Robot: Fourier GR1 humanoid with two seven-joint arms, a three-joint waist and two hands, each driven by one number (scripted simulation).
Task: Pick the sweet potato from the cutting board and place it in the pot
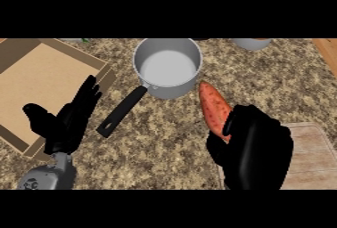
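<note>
At the left, the left hand [69, 116] rests with straight, spread fingers over the edge of a brown tray [33, 75]. The pot [167, 64] stands in the middle, its handle pointing down-left. The sweet potato [213, 108] is off the cutting board [314, 153], pinched at its lower end by the right hand [253, 149]. Its long axis points up toward the pot rim, just beside it.

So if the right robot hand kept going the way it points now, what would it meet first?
Probably the pot: the right robot hand, holding the sweet potato, points up-left toward its rim, though relative height is unclear.
</note>
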